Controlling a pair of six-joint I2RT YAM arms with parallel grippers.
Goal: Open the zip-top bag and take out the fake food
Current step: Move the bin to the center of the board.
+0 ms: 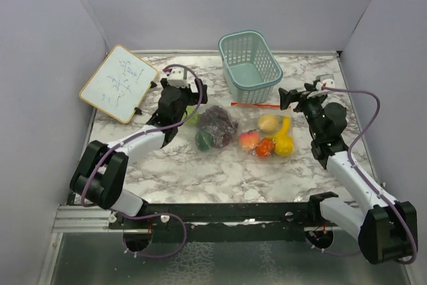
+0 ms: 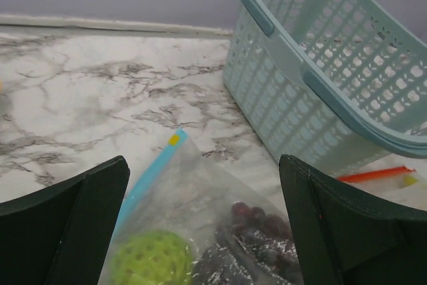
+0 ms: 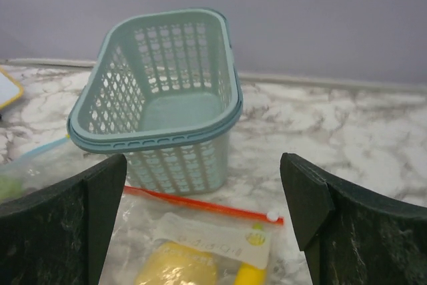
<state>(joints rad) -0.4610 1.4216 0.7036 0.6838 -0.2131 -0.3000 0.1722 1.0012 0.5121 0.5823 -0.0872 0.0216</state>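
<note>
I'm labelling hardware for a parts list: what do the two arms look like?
The left arm and right arm have white links, black joints, looping lavender cables. White camera boxes top the wrists. Fingers are broad dark wedges.

Bright, even, diffuse light; faint soft shadows; mild sheen on fake food [image 1: 283,142].

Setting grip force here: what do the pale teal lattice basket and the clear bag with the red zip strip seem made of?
The pale teal lattice basket looks like rigid moulded plastic, semi-matte: uniform colour, regular holes, thick rim. The clear bag with the red zip strip is probably thin glossy plastic film: see-through, wrinkled, with glints.
</note>
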